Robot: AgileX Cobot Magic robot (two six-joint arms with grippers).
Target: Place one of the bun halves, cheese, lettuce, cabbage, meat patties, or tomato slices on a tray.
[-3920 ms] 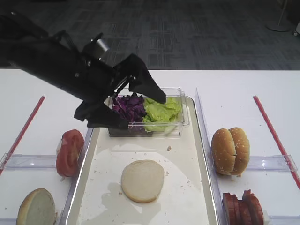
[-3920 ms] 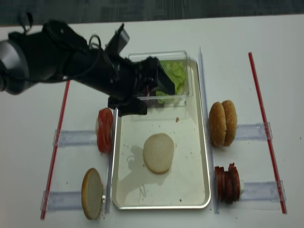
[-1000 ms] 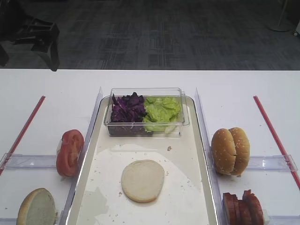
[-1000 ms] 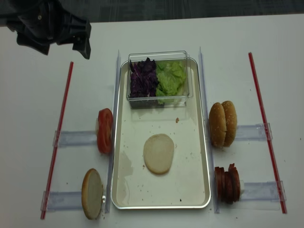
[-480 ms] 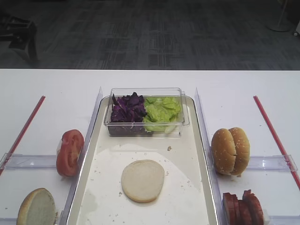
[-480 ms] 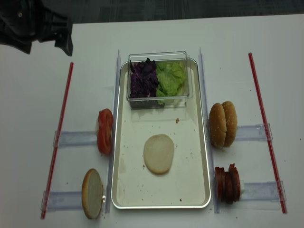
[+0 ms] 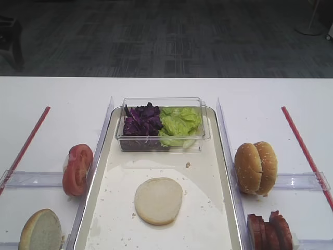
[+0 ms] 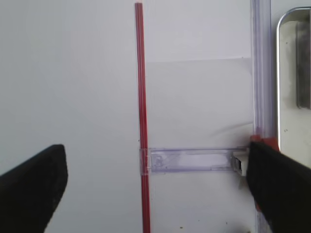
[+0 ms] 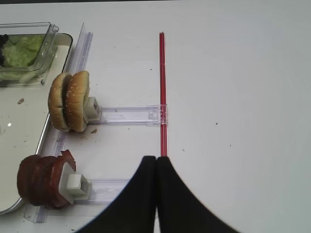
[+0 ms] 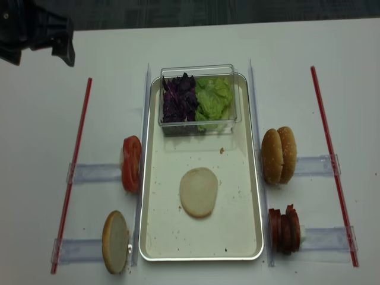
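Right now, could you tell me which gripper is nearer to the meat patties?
Right. The right gripper, half open, hangs just beside the meat patties, while the left gripper, open, is far off past the table's opposite corner.

Your left hand (image 10: 41,35) hangs over the bench's (image 10: 190,41) far left corner. To its right sits the tray (image 10: 256,196), with one bun half (image 10: 198,191) lying flat on it. The box (image 10: 199,69) at the tray's far end holds cabbage (image 10: 179,98) on the side nearer the hand, lettuce (image 10: 214,98) beyond. The tomato slices (image 10: 131,163) stand between hand and tray.
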